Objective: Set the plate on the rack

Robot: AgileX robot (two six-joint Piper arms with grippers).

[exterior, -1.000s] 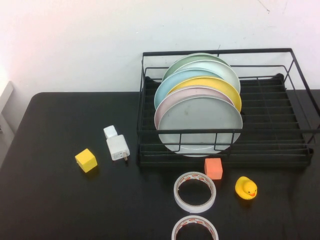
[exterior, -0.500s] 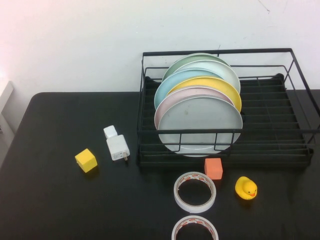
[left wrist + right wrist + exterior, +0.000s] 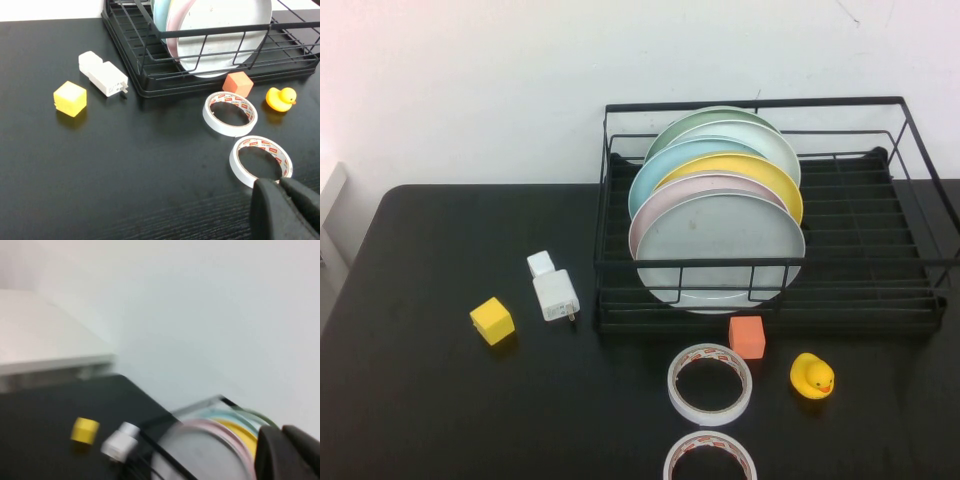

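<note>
The pale grey plate (image 3: 720, 250) stands on edge at the front of a row of plates inside the black wire rack (image 3: 920, 262). A pink plate, a yellow plate and a light blue plate stand behind it. Neither arm shows in the high view. In the left wrist view the plate (image 3: 220, 30) and the rack (image 3: 150, 75) lie far from my left gripper (image 3: 280, 182), which is shut and empty, high over the table. My right gripper (image 3: 285, 432) is shut and empty, raised, facing the blurred plate (image 3: 205, 455).
On the black table in front of the rack lie a yellow cube (image 3: 492, 320), a white charger (image 3: 555, 295), an orange cube (image 3: 747, 337), a yellow duck (image 3: 812, 376) and two tape rolls (image 3: 710, 383) (image 3: 710, 460). The rack's right half holds no plates.
</note>
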